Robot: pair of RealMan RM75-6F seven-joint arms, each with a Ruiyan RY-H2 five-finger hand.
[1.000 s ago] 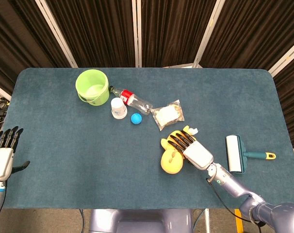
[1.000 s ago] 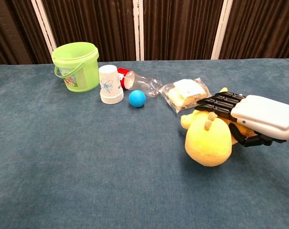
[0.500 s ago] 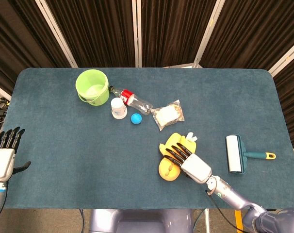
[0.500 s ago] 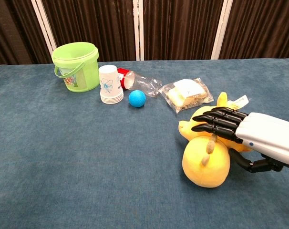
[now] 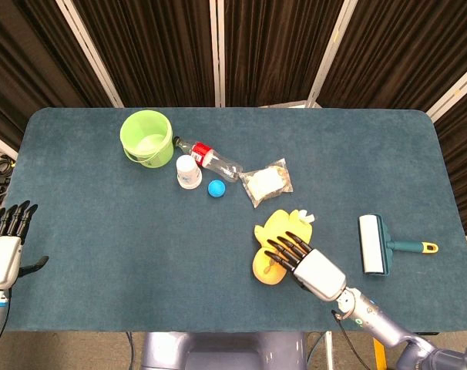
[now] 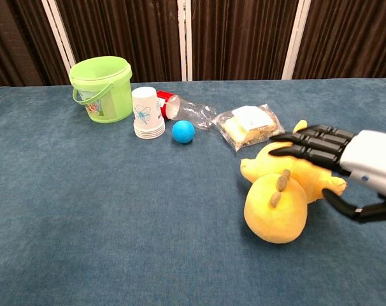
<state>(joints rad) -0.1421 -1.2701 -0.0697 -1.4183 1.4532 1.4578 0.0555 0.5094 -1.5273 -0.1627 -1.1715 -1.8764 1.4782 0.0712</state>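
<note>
Two hands show, each partly cut off: the left hand (image 5: 4, 245) sits at the head view's left edge off the table (image 5: 102, 231), its dark fingers spread and holding nothing, while the right hand (image 5: 304, 262) hovers with fingers apart over the soft yellow plush toy (image 6: 279, 191), and contact cannot be told. Part of the toy's body is hidden under those fingers. Farther back stand a glossy green plastic bucket (image 6: 102, 88), stacked paper cups (image 6: 148, 113), a clear bottle (image 6: 186, 109) whose red label is unreadable, a blue ball (image 6: 183, 131) and a crinkly clear bag (image 6: 249, 125); a lint roller (image 5: 376, 245) lies right.
</note>
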